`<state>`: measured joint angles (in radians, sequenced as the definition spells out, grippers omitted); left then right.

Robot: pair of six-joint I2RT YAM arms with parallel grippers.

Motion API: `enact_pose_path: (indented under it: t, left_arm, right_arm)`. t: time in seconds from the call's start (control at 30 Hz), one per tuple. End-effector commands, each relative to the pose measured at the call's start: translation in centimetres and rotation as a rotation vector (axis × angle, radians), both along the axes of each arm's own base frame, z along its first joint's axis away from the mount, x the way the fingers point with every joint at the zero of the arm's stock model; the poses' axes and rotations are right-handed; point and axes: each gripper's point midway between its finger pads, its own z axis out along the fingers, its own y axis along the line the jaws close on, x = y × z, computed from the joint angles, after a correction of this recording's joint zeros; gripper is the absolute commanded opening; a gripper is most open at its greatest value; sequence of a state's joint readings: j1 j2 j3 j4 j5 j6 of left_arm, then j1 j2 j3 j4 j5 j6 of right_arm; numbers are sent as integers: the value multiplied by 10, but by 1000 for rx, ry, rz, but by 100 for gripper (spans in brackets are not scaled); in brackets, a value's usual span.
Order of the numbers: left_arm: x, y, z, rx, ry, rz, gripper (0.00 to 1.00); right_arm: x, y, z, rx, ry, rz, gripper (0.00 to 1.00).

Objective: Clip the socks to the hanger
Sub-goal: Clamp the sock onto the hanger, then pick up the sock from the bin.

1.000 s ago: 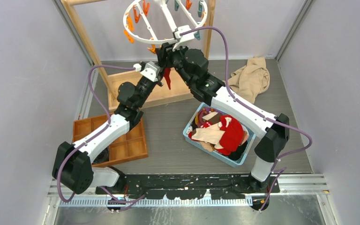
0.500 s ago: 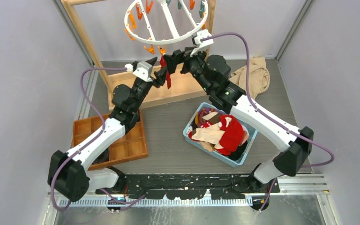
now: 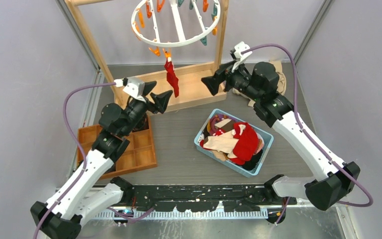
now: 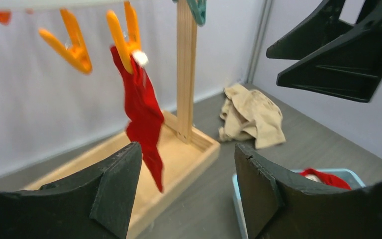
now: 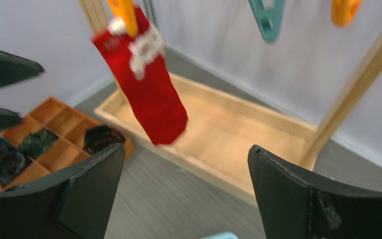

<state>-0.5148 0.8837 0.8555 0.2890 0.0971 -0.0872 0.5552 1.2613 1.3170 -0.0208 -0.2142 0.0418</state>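
The hanger (image 3: 176,44) is a white ring with orange and teal clips, hung from the wooden frame at the top. One red sock (image 3: 170,78) (image 4: 142,109) (image 5: 151,97) dangles from an orange clip (image 4: 124,30) on its near rim, touched by neither gripper. My left gripper (image 3: 160,95) (image 4: 186,164) is open and empty, just left of and below the sock. To the sock's right, my right gripper (image 3: 209,82) (image 5: 184,159) is wide open and empty. More socks (image 3: 243,142) lie piled in a blue basket (image 3: 199,135).
The wooden frame's base tray (image 3: 194,92) lies under the hanger, its uprights (image 3: 92,45) on either side. A compartmented wooden tray (image 3: 137,154) sits at the left. A beige cloth (image 3: 277,69) (image 4: 251,114) lies crumpled at the back right. Grey walls close in on three sides.
Both grippers have opened and drawn back and down from the hanger, the left one leftward, the right one rightward. The red sock now hangs free from the orange clip.
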Motion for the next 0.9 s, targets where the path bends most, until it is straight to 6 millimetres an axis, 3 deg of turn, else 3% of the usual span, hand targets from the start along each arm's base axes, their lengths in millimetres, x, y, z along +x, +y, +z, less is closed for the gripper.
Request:
enact_pose_path:
  t: [0.0, 0.2, 0.43, 0.6, 0.73, 0.87]
  left_arm:
    - [-19, 3, -54, 0, 261, -35, 70]
    - [-35, 2, -91, -141, 479, -47, 71]
    - [-40, 3, -120, -250, 600, -28, 71]
    - [-45, 10, -120, -255, 589, -12, 71]
    - [-54, 9, -129, -275, 593, -41, 70]
    - [-62, 9, -133, -400, 654, -55, 68]
  right_arm:
    - [-18, -20, -43, -87, 116, 132, 100]
    - [-38, -47, -89, -209, 247, 225, 100]
    - [-82, -71, -134, -400, 401, 308, 100]
    - [-91, -107, -154, -405, 535, 181, 99]
    - [-108, -131, -180, -499, 663, 95, 86]
    - [-126, -151, -198, -504, 772, -30, 80]
